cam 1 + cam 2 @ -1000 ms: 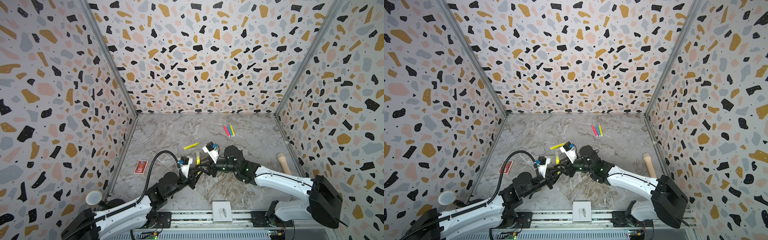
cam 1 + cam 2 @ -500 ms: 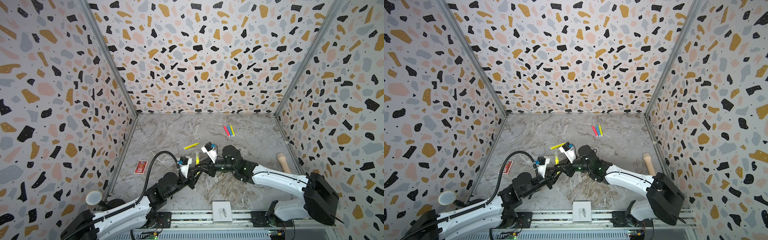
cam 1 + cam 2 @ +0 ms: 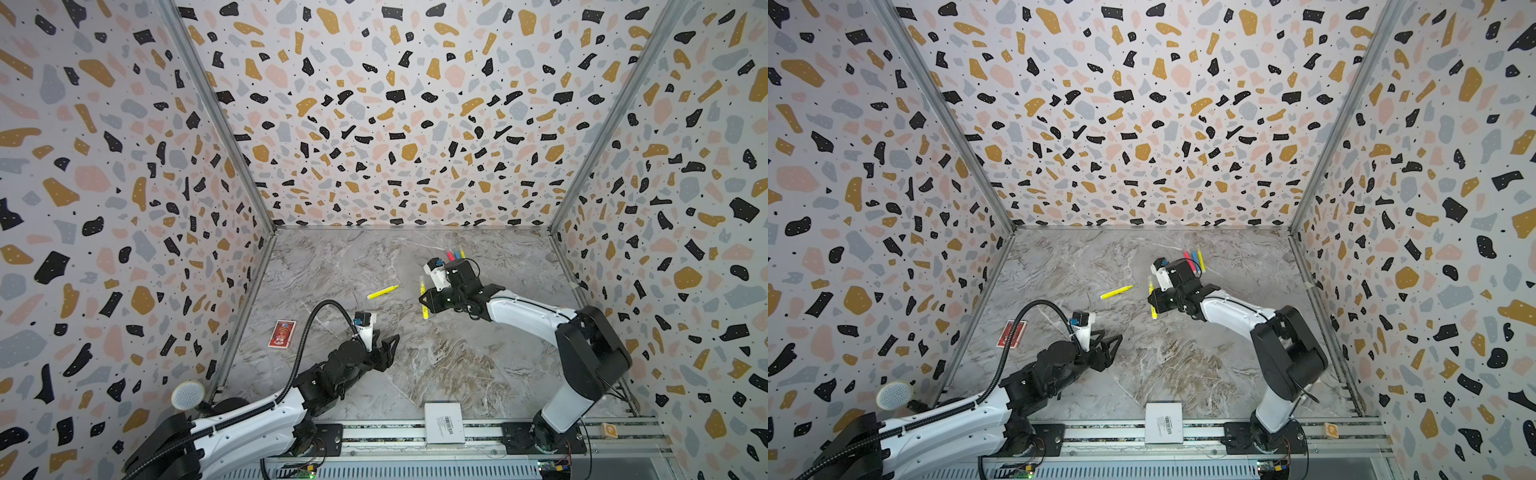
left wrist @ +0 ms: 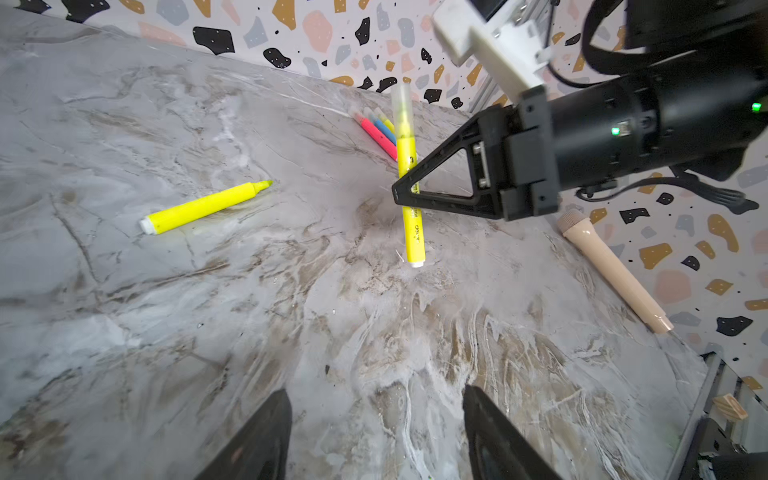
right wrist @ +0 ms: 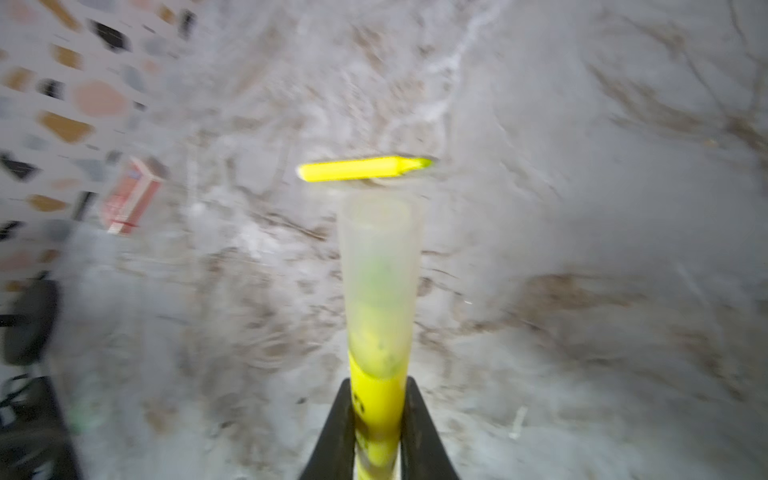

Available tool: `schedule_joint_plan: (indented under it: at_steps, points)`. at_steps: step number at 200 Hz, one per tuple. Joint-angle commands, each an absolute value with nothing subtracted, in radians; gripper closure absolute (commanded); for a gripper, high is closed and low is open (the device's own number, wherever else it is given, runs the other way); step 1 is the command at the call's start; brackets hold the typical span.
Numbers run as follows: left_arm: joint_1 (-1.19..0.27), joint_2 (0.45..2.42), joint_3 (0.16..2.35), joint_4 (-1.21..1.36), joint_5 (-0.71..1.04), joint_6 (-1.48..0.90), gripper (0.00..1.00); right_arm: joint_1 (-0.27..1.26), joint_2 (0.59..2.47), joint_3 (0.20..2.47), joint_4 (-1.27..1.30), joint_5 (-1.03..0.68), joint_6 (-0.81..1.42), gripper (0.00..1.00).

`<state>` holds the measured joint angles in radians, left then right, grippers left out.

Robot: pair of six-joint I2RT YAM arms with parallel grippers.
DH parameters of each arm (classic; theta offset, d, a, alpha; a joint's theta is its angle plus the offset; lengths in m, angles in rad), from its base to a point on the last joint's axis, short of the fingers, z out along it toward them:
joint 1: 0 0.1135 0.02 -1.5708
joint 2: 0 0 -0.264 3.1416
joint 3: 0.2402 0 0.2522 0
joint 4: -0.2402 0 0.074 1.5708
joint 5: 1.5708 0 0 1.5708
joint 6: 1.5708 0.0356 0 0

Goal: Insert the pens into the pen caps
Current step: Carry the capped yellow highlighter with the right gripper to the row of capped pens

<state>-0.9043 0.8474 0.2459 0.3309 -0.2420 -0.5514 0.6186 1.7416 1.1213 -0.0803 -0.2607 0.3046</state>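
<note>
Right pincer [image 4: 405, 193] is clamped on the bright yellow plastic pen [image 4: 406, 145], which wears a frosted clear cap [image 4: 402, 104]. The risk: release it above the grey marbled counter [image 3: 332, 266] and that round barrel drops, rolls, maybe jars the cap loose. I can't confirm the cap is fully home. The pen's long axis crosses the fingers, capped end toward the back wall, blunt end toward the front rail. Left pincer [image 3: 386, 340] stands apart, empty, nearer the front. Out on the counter a second yellow pen [image 3: 382, 291] lies flat, bare tip pointing back and right, with no spare cap in sight.
</note>
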Motion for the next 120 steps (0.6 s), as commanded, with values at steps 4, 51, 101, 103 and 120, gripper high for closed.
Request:
schedule_joint_plan:
  at_steps: [4,51,101,103,120]
  points:
    - [-0.904,0.844,0.268,0.335,-0.277,-0.555,0.34,0.601,1.894,1.297,-0.292,-0.089,0.188,0.97]
    - [-0.904,0.814,0.277,0.29,-0.289,-0.542,0.34,0.549,2.172,1.635,-0.435,0.06,0.124,0.98]
    - [-0.904,0.767,0.268,0.271,-0.304,-0.551,0.34,0.501,2.387,1.962,-0.569,0.125,0.085,0.98]
    - [-0.904,0.766,0.269,0.269,-0.303,-0.551,0.34,0.5,2.394,1.976,-0.576,0.13,0.083,0.98]
    - [-0.904,0.757,0.275,0.258,-0.306,-0.548,0.34,0.497,2.451,2.074,-0.613,0.169,0.058,0.98]
